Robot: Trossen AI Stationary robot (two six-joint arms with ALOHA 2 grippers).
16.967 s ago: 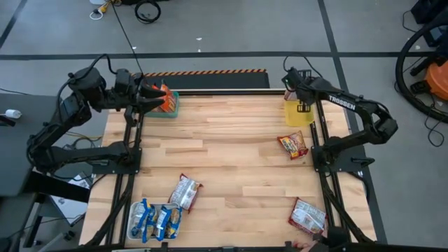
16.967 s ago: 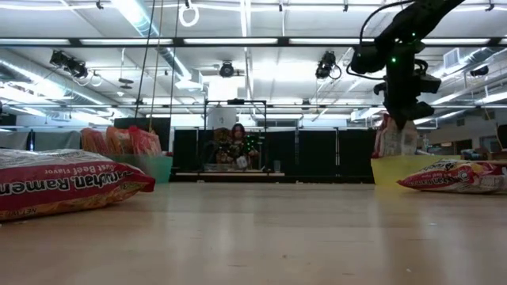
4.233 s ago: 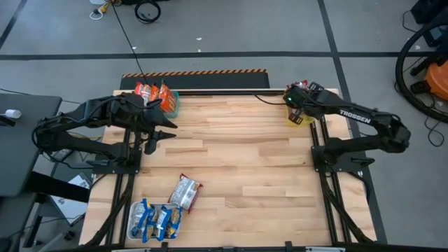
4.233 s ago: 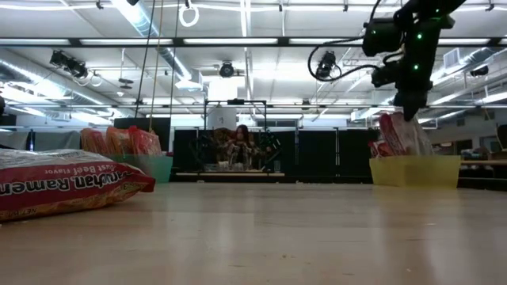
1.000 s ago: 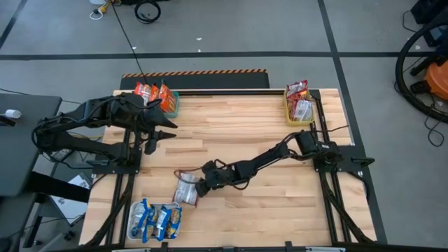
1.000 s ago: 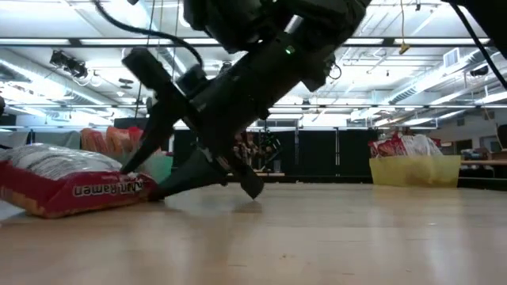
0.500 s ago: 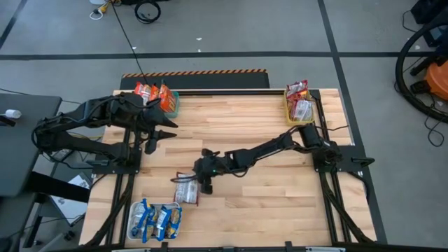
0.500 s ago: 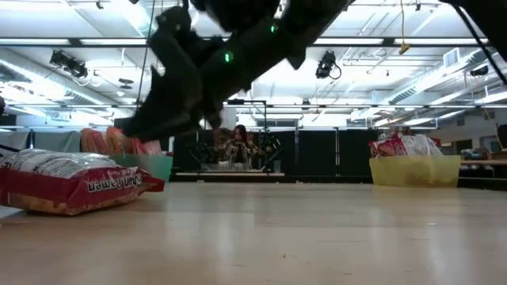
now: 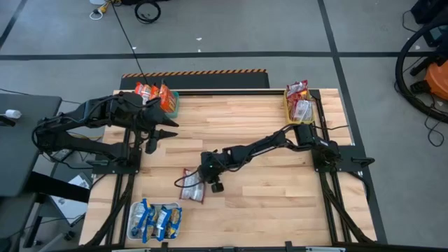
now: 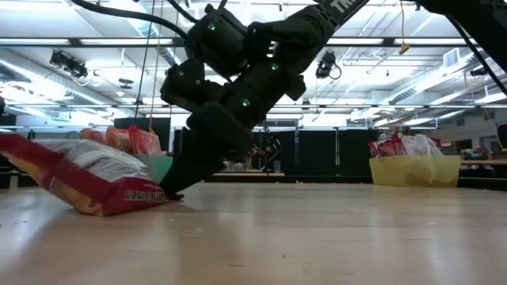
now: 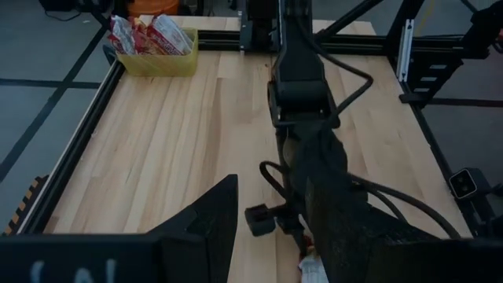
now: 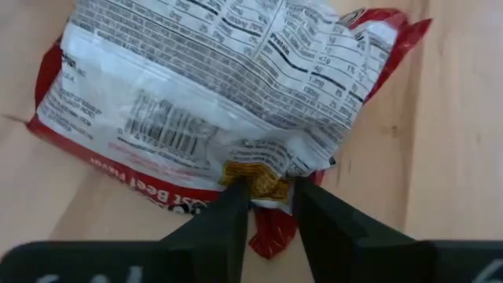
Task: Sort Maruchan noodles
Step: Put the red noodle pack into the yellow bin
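A red-and-white noodle packet [image 9: 190,185] sits left of the table's middle, with its printed back toward the right wrist camera [image 12: 220,86]. My right gripper [image 9: 203,180] has reached across the table and is closing on the packet's right edge. My left gripper [image 9: 166,128] waits open over the far-left part of the table, beside the teal tray [image 9: 172,105] of orange packets. More red-and-white packets stand in the yellow tray [image 9: 288,115]. Blue-and-yellow ones lie in the white tray [image 9: 133,210]. My right gripper is closing its two fingers around the packet's crumpled edge [image 12: 263,179]. It comes slanting down from the table's right. That end [image 10: 162,192] is down at the table, and the packet tilts up from there, its left end [image 10: 16,146] raised.
The yellow tray sits at the far-right corner, the teal tray at the far-left corner, the white tray at the near-left corner. My right arm [image 9: 266,147] stretches diagonally over the middle of the table. Metal frame rails [image 9: 323,182] run along both sides. Bare wood lies near right.
My right gripper rose off the red-and-white packet, then came back down at its right edge and began closing on it. The packet lay flat before. Now it has shifted slightly toward the right and tipped, its left end raised while its right end stays low.
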